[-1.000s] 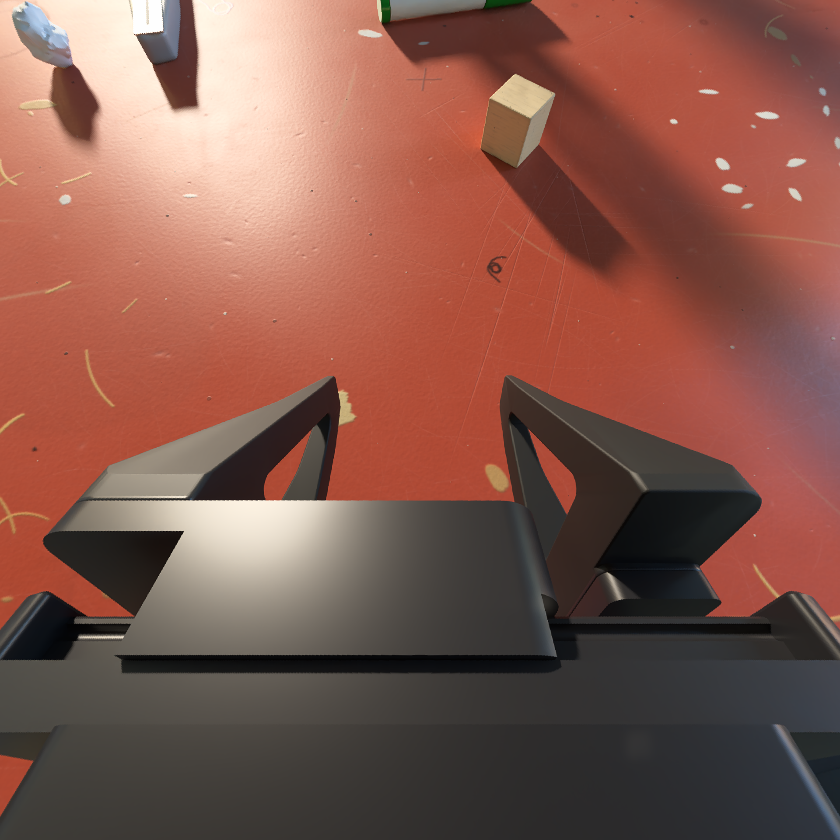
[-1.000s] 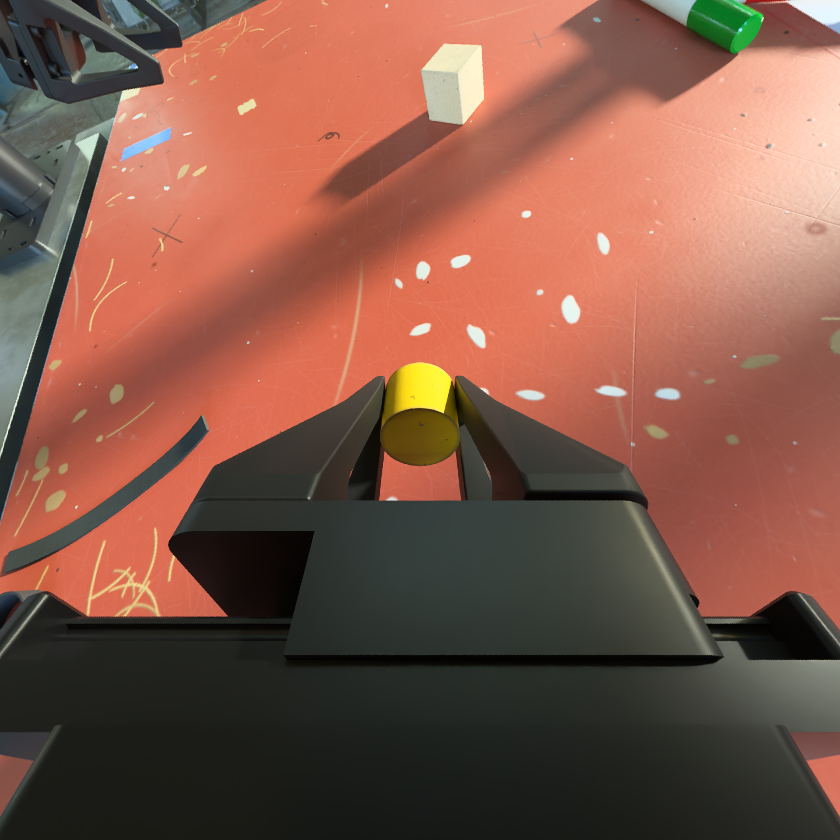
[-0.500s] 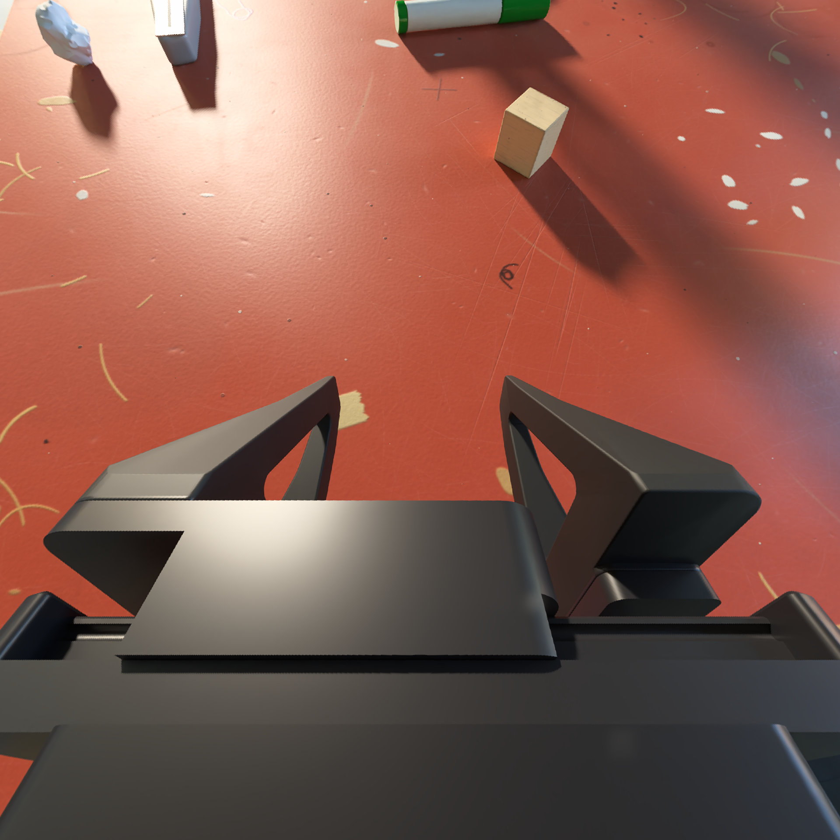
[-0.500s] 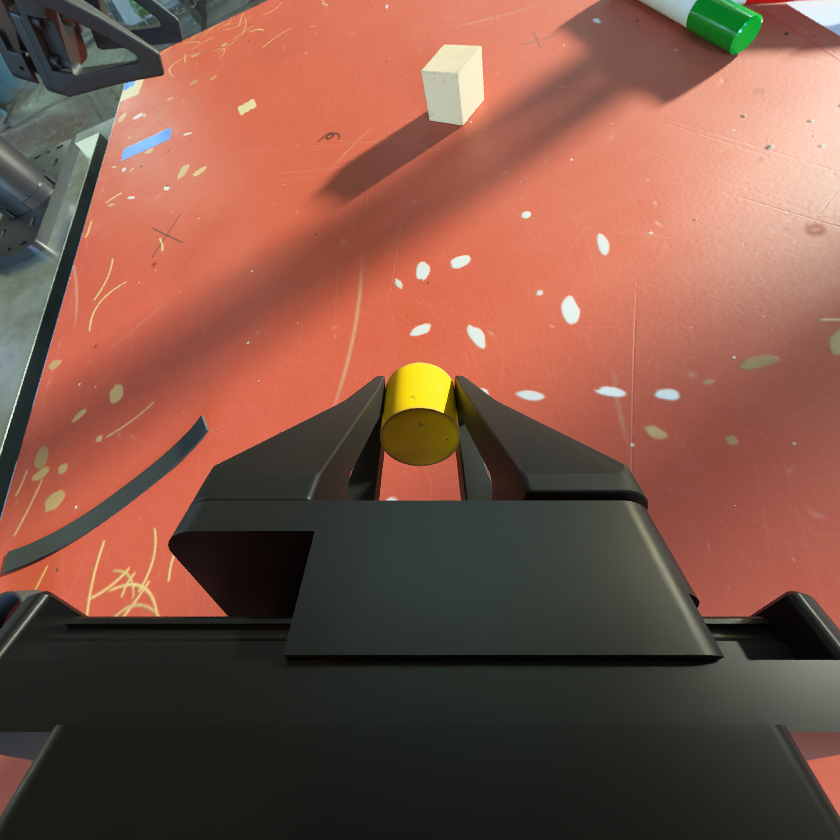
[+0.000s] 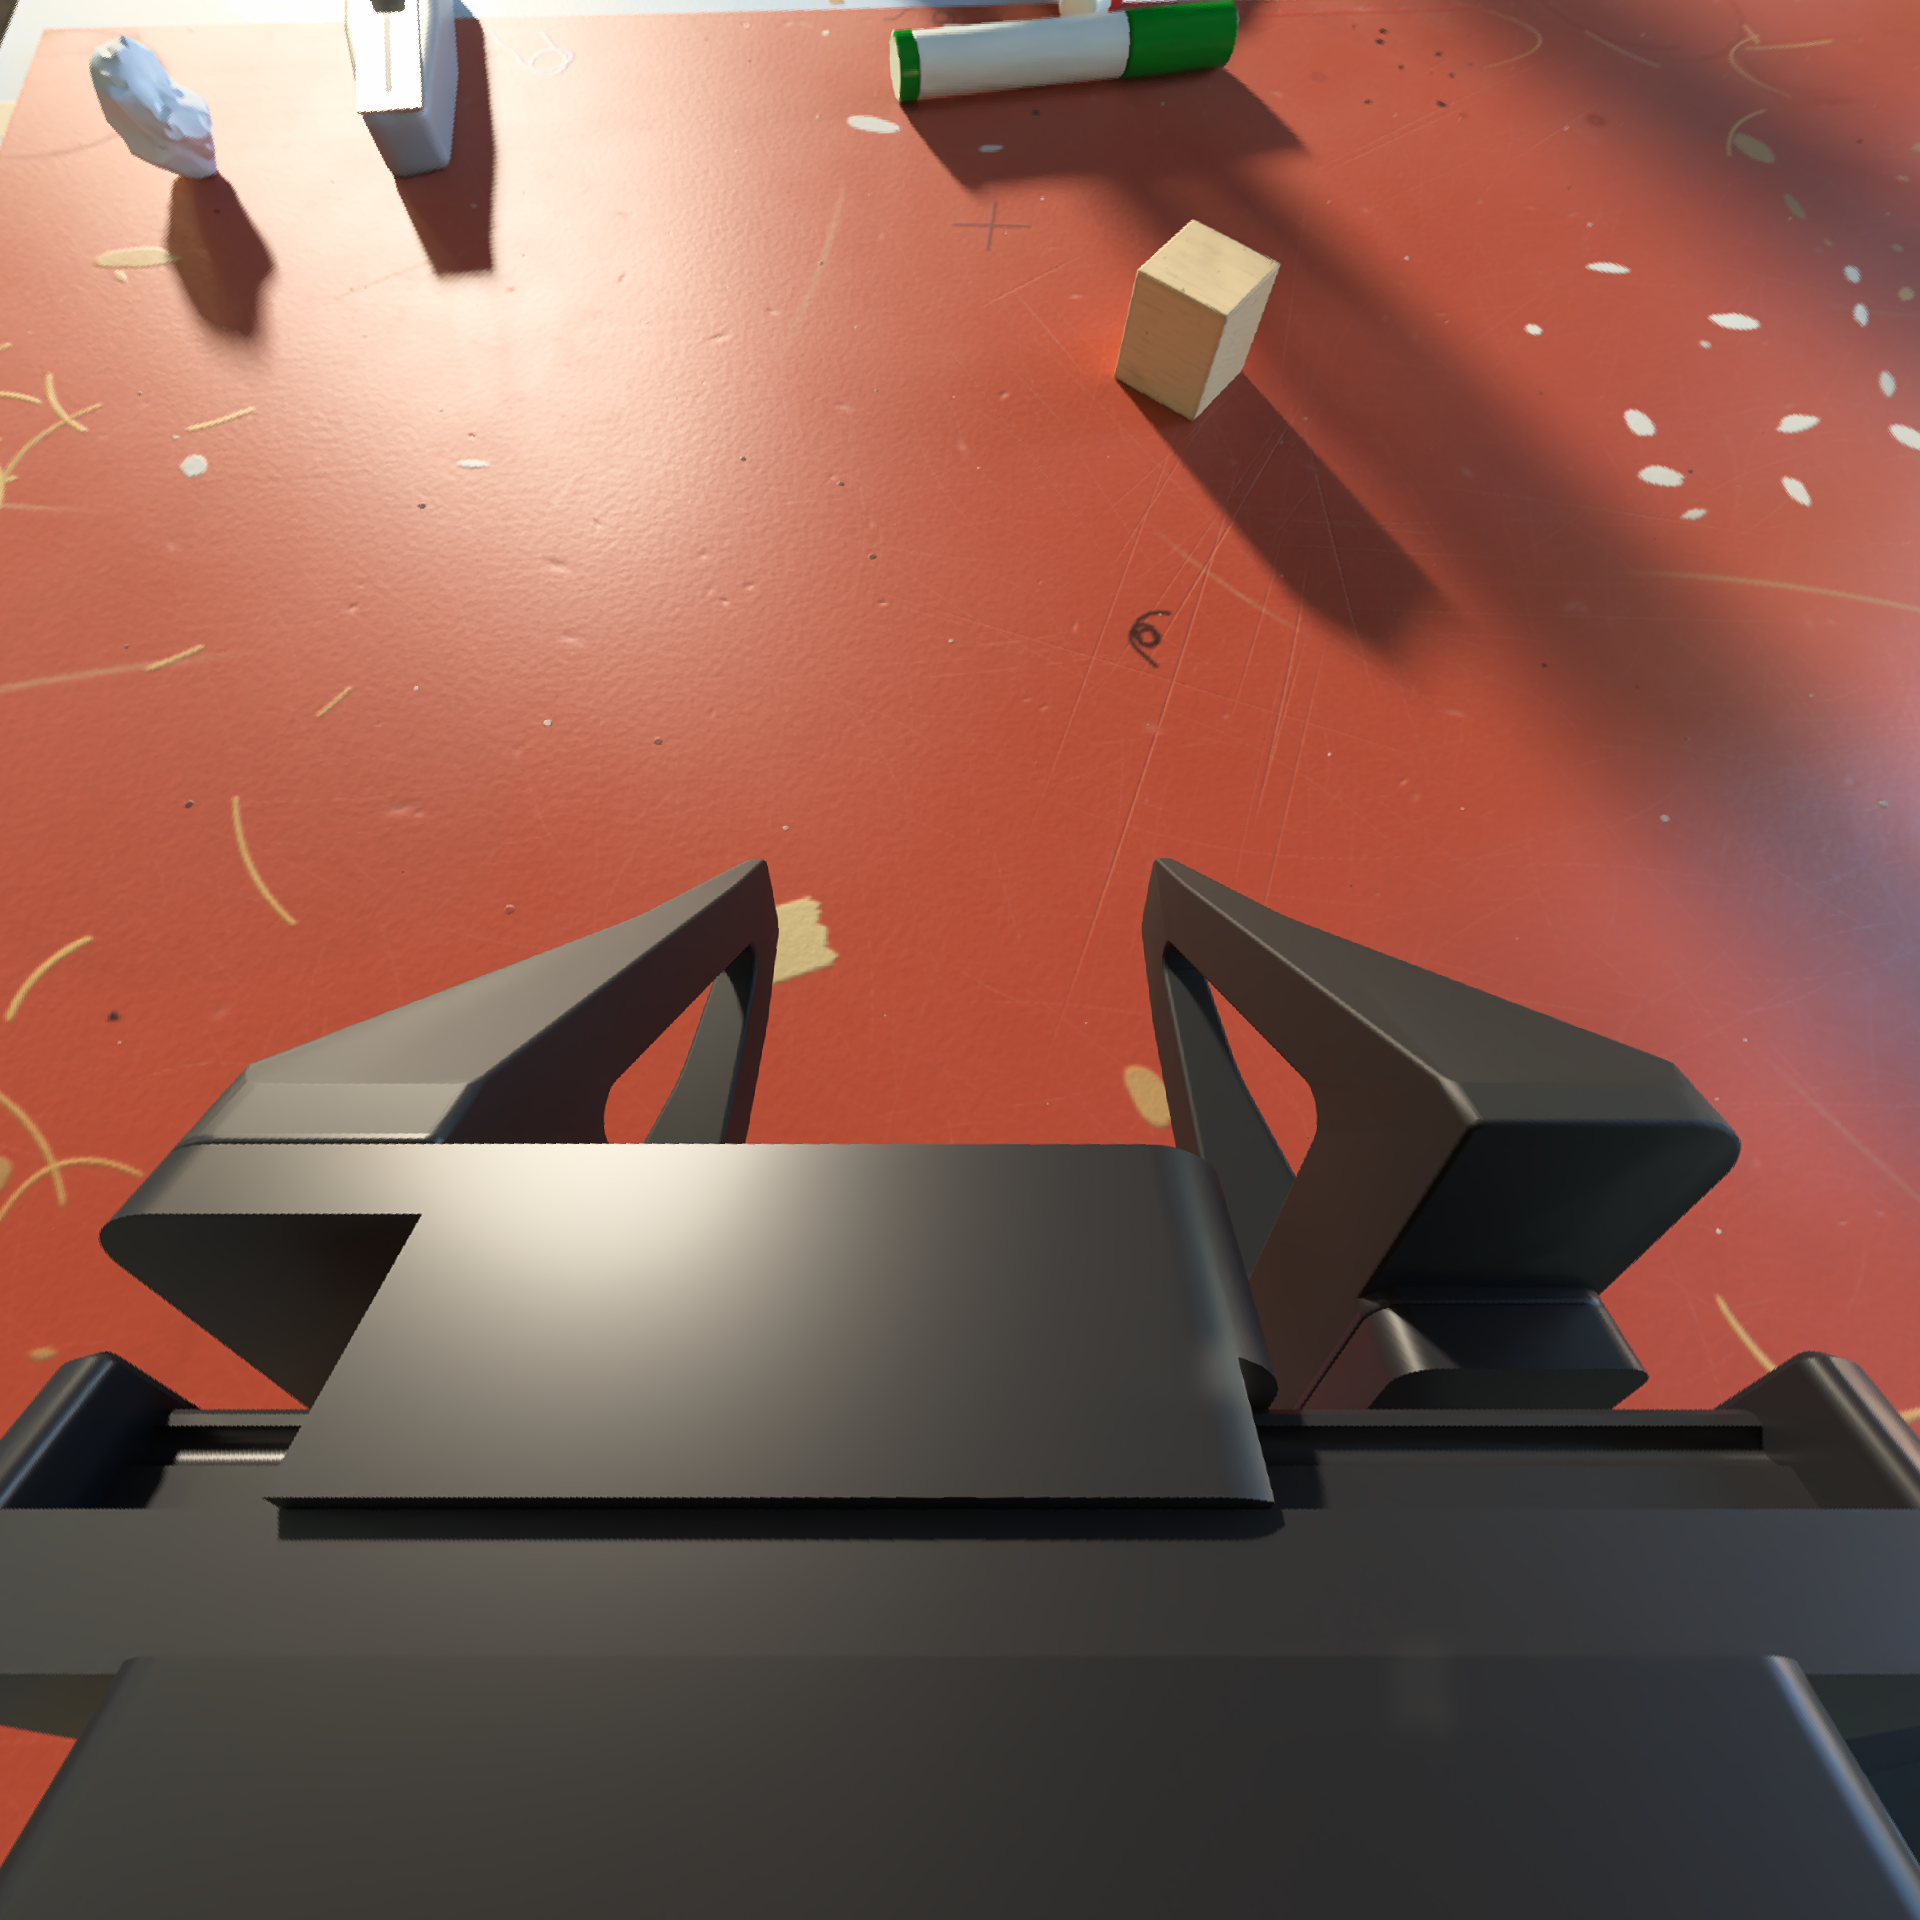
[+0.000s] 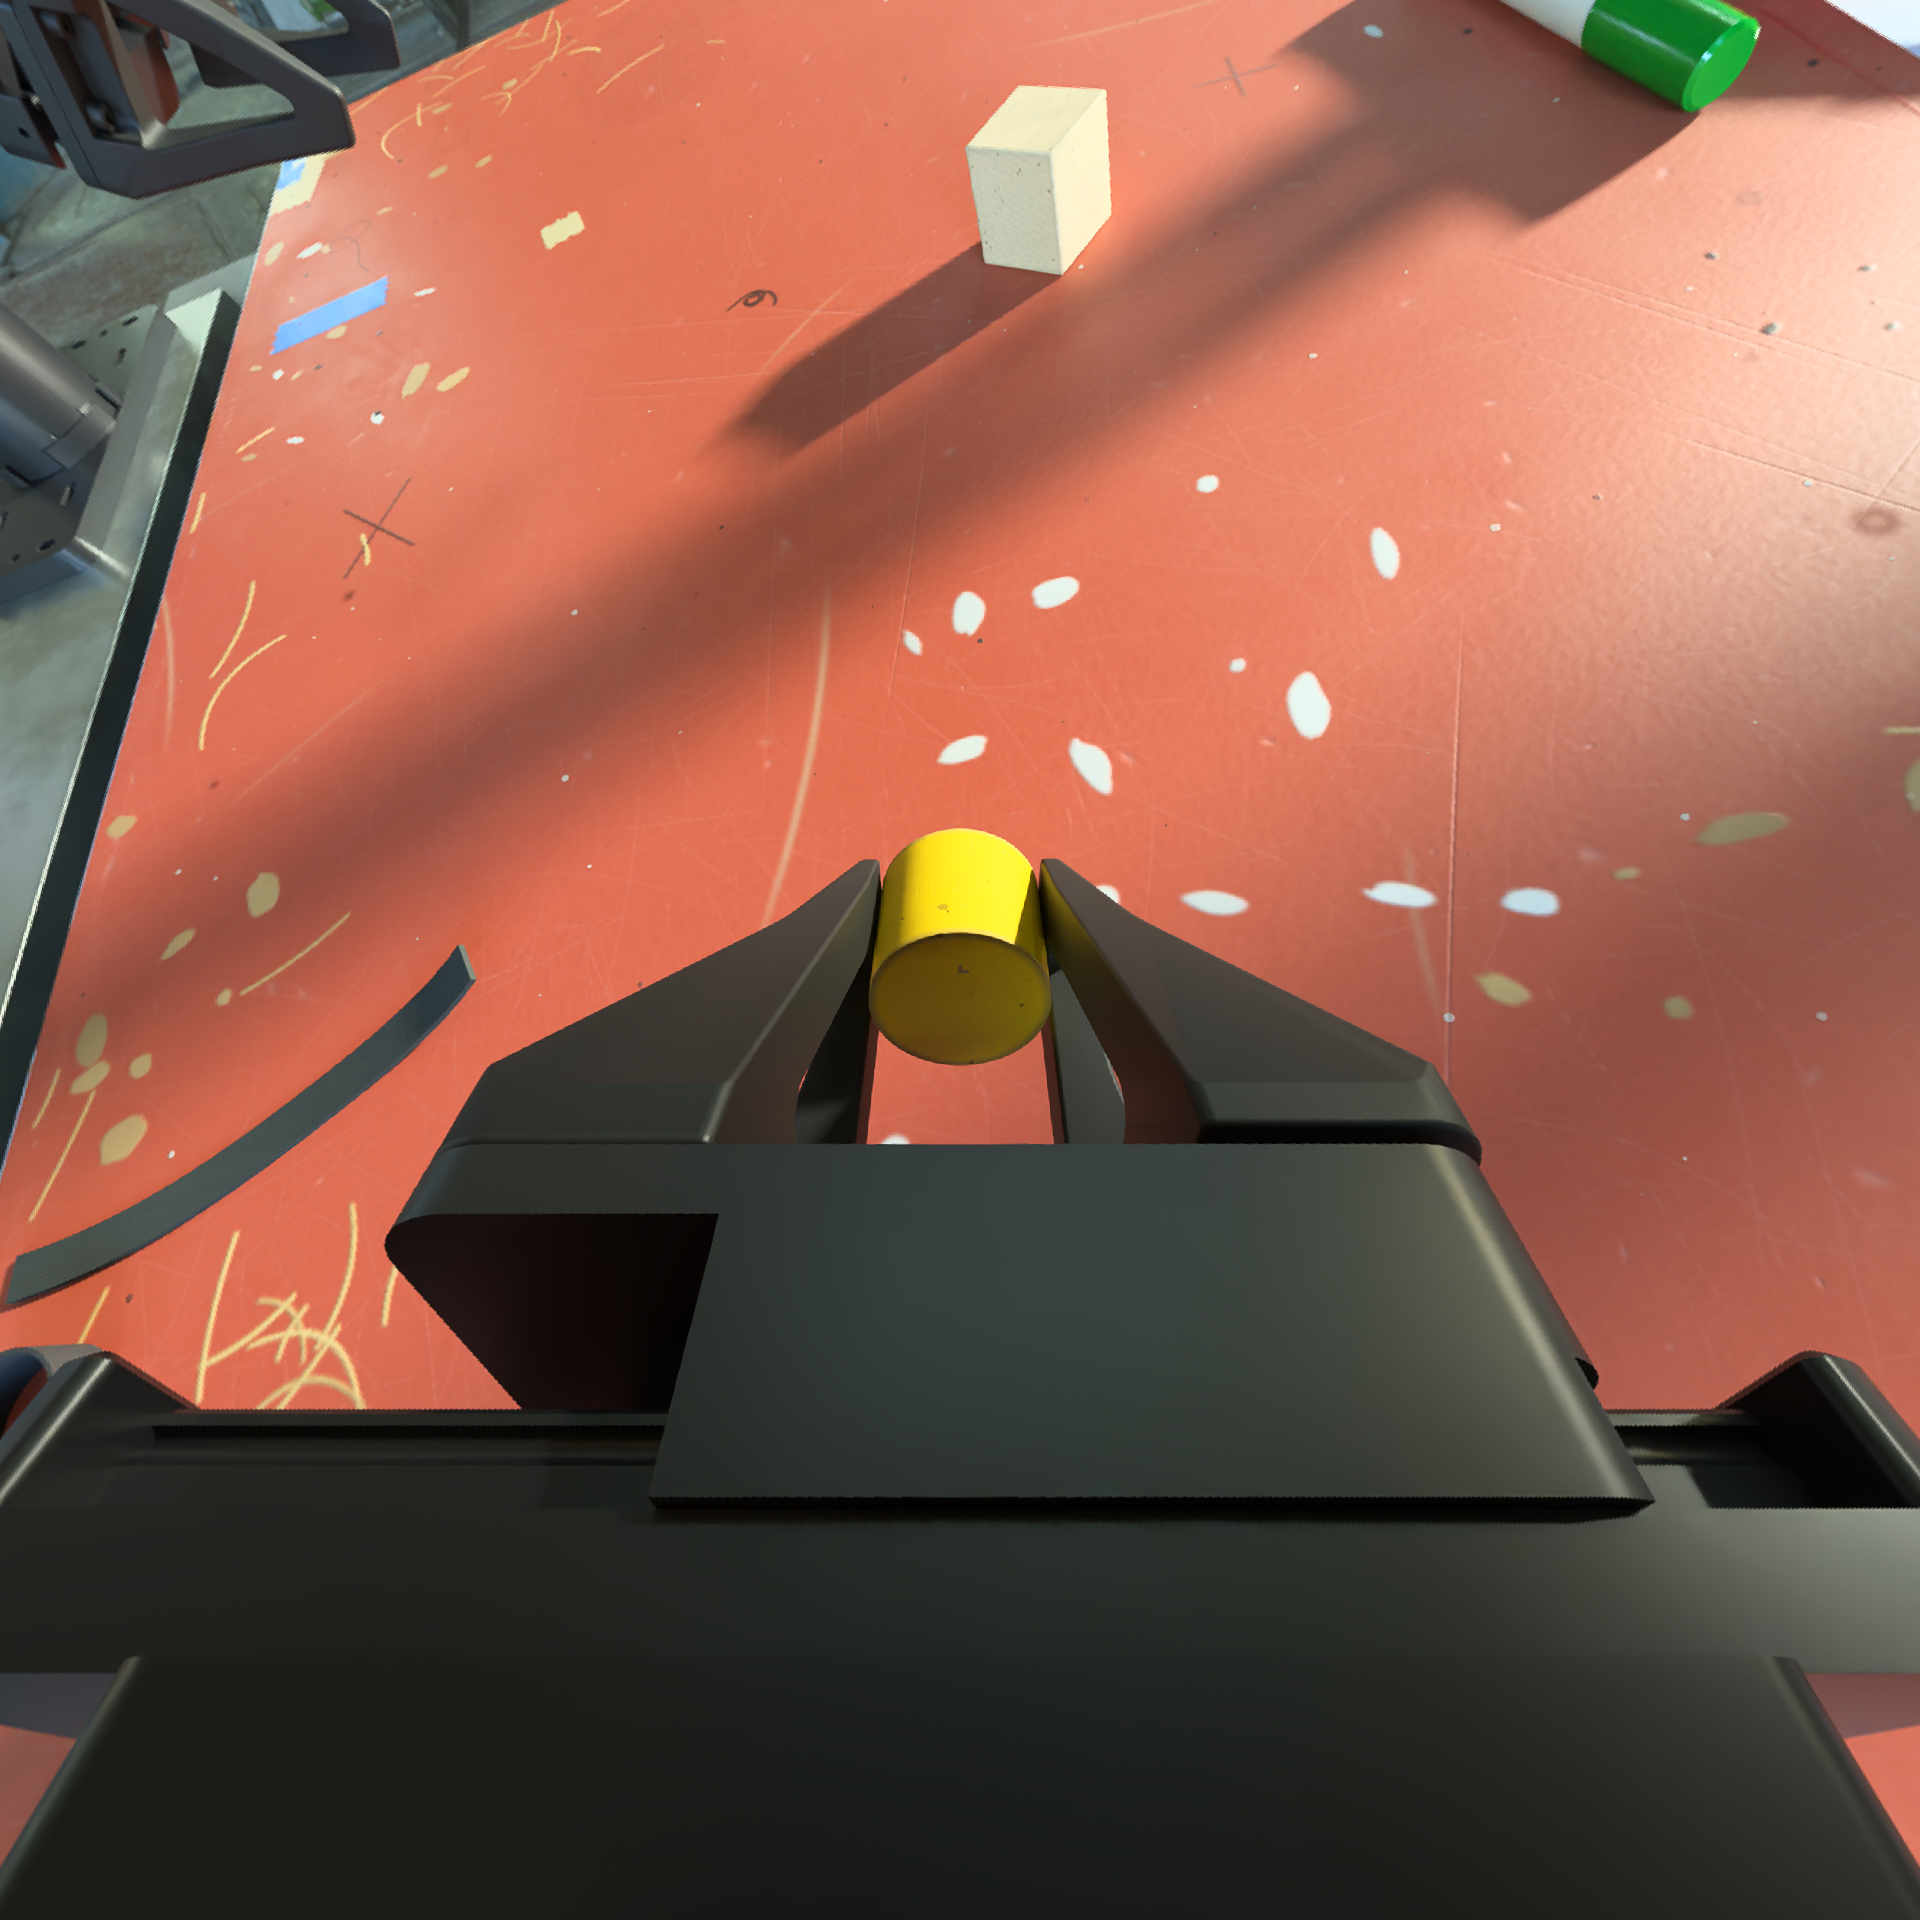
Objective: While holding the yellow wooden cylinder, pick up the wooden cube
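Note:
The pale wooden cube (image 5: 1195, 317) stands on the red table, ahead and a little right of my left gripper (image 5: 956, 883), which is open and empty above the surface. The cube also shows in the right wrist view (image 6: 1039, 177), far ahead. My right gripper (image 6: 958, 883) is shut on the yellow wooden cylinder (image 6: 958, 951), held between the fingertips above the table. The left gripper shows far off at the top left of the right wrist view (image 6: 197, 114).
A white marker with green ends (image 5: 1060, 47) lies beyond the cube; its green cap shows in the right wrist view (image 6: 1662, 47). A white crumpled lump (image 5: 156, 109) and a white block (image 5: 410, 83) stand at the far left. A dark curved strip (image 6: 249, 1132) lies near the table's left edge (image 6: 114, 665).
My left gripper has hardly moved; the cube now sits a little lower in its view. The right gripper and cylinder have not moved.

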`<action>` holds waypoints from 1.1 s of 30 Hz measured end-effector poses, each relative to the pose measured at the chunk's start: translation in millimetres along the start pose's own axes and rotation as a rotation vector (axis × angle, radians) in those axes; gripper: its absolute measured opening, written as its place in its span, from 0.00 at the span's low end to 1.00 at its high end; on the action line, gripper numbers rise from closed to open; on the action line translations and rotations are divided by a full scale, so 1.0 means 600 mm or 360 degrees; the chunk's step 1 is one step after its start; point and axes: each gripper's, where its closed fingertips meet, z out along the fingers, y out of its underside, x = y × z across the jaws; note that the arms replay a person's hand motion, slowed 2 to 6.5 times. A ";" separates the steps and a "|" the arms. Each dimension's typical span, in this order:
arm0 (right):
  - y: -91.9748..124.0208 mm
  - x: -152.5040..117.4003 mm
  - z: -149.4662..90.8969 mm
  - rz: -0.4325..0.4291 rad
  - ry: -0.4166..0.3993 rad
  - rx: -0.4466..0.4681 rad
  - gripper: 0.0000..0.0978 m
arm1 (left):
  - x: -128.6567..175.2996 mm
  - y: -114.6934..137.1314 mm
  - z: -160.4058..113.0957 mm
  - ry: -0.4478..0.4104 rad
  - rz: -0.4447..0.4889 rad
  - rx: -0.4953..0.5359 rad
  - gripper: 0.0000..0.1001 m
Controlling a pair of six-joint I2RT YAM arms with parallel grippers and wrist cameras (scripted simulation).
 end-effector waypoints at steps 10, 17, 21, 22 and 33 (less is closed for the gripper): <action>0.000 0.001 0.000 -0.0005 0.0003 0.0002 0.26 | 0.008 -0.016 -0.003 0.0038 -0.0020 0.0040 0.60; 0.000 0.001 0.000 -0.0007 0.0004 0.0003 0.26 | 0.028 -0.086 0.023 0.0235 -0.0056 -0.0038 0.68; 0.001 -0.001 0.000 -0.0018 0.0008 0.0005 0.26 | 0.047 -0.138 0.058 0.0320 0.0103 -0.0139 0.72; 0.002 -0.002 0.000 -0.0019 0.0009 0.0004 0.26 | 0.052 -0.148 0.070 0.0334 0.0148 -0.0180 0.73; 0.003 -0.003 0.002 -0.0034 0.0014 -0.0009 0.26 | 0.107 -0.175 0.239 0.0419 0.0453 -0.0600 0.69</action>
